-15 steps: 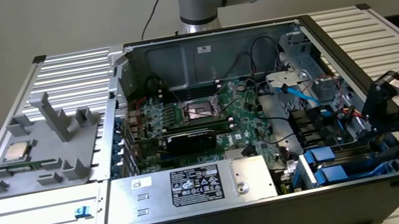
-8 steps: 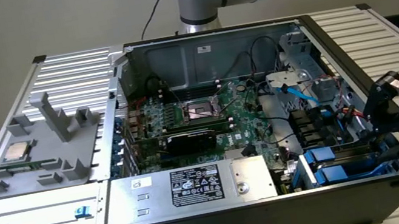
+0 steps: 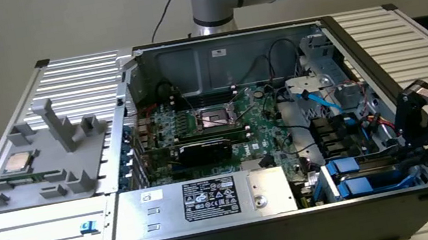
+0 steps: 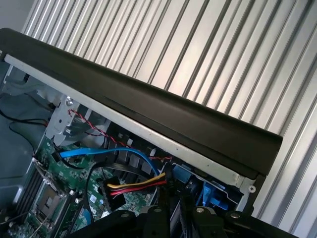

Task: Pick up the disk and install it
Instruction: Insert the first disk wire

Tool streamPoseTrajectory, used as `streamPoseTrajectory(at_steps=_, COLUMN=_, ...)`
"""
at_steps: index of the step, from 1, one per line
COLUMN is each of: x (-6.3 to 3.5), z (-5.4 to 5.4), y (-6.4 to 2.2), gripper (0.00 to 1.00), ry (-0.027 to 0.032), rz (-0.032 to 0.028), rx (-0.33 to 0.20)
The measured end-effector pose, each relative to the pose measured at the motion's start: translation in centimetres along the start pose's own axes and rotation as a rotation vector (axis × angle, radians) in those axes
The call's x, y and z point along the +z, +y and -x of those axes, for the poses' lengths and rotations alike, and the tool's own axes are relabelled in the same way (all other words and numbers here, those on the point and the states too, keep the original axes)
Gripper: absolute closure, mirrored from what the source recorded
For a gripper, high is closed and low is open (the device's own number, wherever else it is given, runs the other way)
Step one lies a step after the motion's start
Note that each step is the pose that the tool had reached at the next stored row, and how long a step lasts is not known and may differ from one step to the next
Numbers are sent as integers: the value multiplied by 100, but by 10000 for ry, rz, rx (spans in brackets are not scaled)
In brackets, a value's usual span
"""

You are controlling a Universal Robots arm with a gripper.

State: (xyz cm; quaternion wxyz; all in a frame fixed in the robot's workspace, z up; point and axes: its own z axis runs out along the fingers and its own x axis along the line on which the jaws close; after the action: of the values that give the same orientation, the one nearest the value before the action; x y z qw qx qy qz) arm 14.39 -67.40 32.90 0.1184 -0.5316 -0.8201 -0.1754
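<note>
Poised with the gripper (image 3: 410, 155) at the blue drive carriers (image 3: 348, 166) inside the computer case (image 3: 260, 234); cannot tell whether jaws clench anything.

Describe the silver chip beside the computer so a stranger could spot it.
Left of the open computer case in the exterior view, a grey fixture lies on the ribbed table. The chip sits on it, the only shiny silver square among dull grey blocks.

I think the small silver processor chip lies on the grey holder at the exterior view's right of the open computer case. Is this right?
Not quite: the processor chip lies on the grey holder at the exterior view's left of the open computer case, not its right; the exterior view shows it.
</note>
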Motion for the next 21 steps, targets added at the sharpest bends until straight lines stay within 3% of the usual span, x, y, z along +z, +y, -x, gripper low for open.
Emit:
streamPoseTrajectory(at_steps=8, x=4, z=2, y=-1, gripper=77, ry=14, rz=-26, rx=-63)
streamPoseTrajectory(at_steps=10, x=6, z=3, y=-1, gripper=77, ry=30, rz=-64, rx=-156)
streamPoseTrajectory(at_steps=18, x=14, z=14, y=17, gripper=77, ry=135, rz=-311, rx=-798)
streamPoseTrajectory(at_steps=21, x=14, z=18, y=22, gripper=77, ry=147, rz=-347, rx=-990)
